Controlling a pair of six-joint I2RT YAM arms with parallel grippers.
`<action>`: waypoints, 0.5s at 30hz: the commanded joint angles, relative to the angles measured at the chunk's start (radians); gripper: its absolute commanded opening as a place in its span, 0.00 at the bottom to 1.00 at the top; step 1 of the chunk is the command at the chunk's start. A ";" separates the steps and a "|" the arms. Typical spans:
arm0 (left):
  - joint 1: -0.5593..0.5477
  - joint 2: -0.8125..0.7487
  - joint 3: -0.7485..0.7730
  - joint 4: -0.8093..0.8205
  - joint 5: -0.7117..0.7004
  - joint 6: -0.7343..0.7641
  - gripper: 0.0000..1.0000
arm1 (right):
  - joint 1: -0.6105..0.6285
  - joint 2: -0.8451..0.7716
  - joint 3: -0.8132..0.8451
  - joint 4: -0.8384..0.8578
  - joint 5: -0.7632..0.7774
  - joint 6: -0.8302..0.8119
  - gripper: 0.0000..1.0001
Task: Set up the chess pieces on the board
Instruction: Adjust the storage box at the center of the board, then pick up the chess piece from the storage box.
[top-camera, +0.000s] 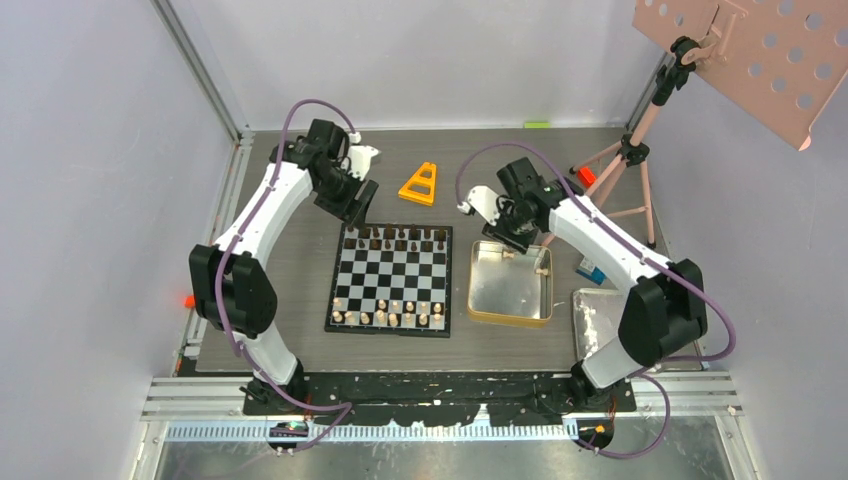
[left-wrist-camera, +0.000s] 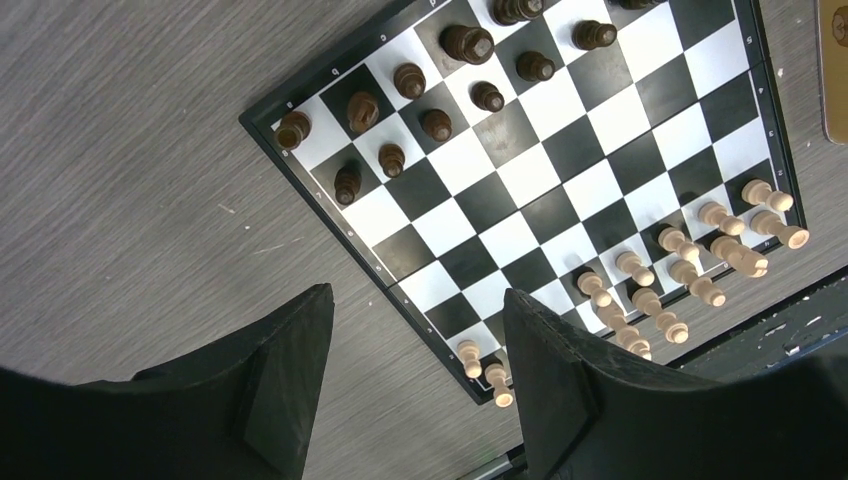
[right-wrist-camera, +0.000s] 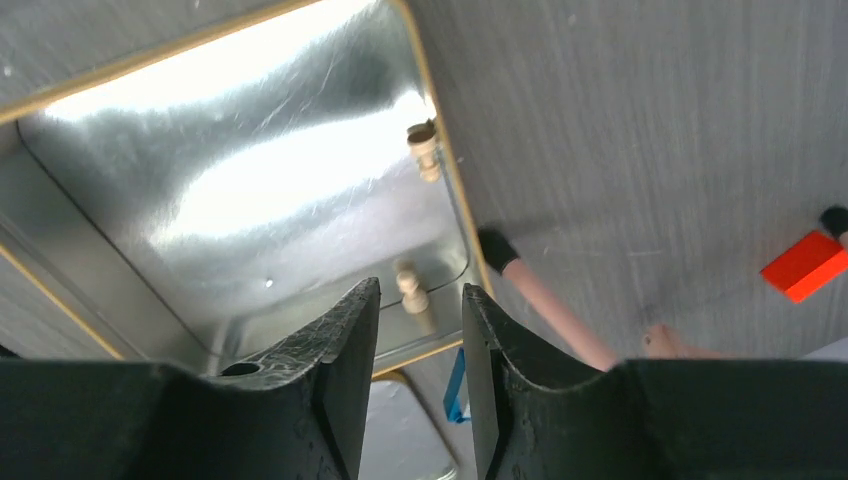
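The flat black-and-white checkered board (top-camera: 391, 272) lies at centre stage on the grey wood-grain table (top-camera: 290, 300). The dark brown turned chess pieces (left-wrist-camera: 437, 124) stand along the board's far two rows, and the pale tan chess pieces (left-wrist-camera: 684, 243) line its near two rows. There are tiny white marks along the board's dark border, too small to read.

The left gripper (left-wrist-camera: 417, 293) hangs over the board's far-left corner. Its black fingers (left-wrist-camera: 300, 370) are spread wide with nothing between them.

To the right of the board sits the shallow gold-rimmed tin (top-camera: 509, 321) with its shiny metal floor. The right gripper (right-wrist-camera: 420, 287) hovers low over the tin's far end, jaws parted and clamping nothing. Two pale tan pieces lie on their sides inside the tin. One (right-wrist-camera: 425, 150) is against the rim, and the other (right-wrist-camera: 407, 275) shows in the gap between the fingertips, down on the tin floor.

Beyond the board's far edge rests an orange triangular frame (top-camera: 418, 185). Farther right than the tin there is a flat silver tray (top-camera: 598, 322), and beyond the tin stands a pink tripod (top-camera: 625, 165) with a small red block (right-wrist-camera: 805, 265) by its feet.
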 joint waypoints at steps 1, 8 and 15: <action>-0.001 -0.029 0.060 -0.018 0.015 0.022 0.65 | -0.004 -0.042 -0.090 -0.031 0.029 -0.006 0.41; -0.001 -0.020 0.050 -0.025 0.036 0.016 0.65 | -0.026 0.009 -0.154 -0.017 0.072 -0.051 0.41; -0.002 -0.030 0.029 -0.023 0.039 0.012 0.65 | -0.066 0.086 -0.170 0.006 0.088 -0.107 0.41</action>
